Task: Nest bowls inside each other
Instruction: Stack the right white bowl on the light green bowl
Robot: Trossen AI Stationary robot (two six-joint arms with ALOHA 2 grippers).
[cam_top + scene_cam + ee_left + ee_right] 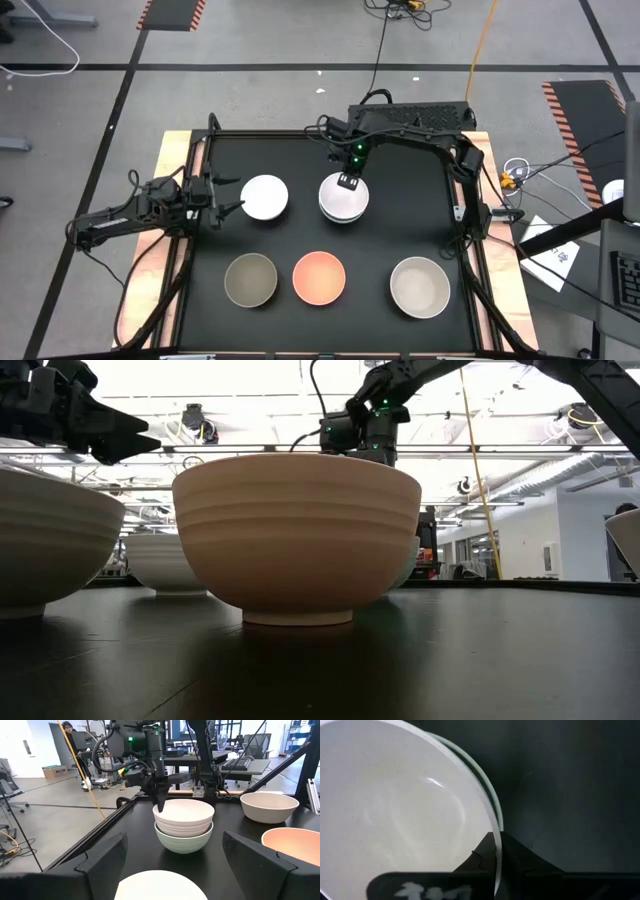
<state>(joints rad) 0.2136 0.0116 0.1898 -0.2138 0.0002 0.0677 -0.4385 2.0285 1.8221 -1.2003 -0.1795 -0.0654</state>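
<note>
A white bowl [183, 815] is partly inside the mint green bowl [182, 842] at the table's middle far part. My right gripper [347, 182] stands over its far rim, shut on it. A second white bowl [264, 197] rests on its base to the left. My left gripper [232, 200] hovers just left of that bowl, open and touching nothing. Along the near side stand the olive-grey bowl [250, 280], the peach-orange bowl [319, 277] and the beige bowl [419, 286], each on its base. My right gripper holds the upper white bowl by its far rim [496, 845], one finger inside [472, 862] and one outside [520, 862]. The fingers come from above, pointing down [160, 802]. The bowl is upright and only partly inside the mint green bowl, its rim well above the green rim.
The black mat ends at a raised frame [200, 150] with wooden board edges beyond. Bare mat lies right of the stack and between the far and near rows. In the low view the peach-orange bowl [297, 535] fills the foreground. A person [67, 727] stands far off in the room.
</note>
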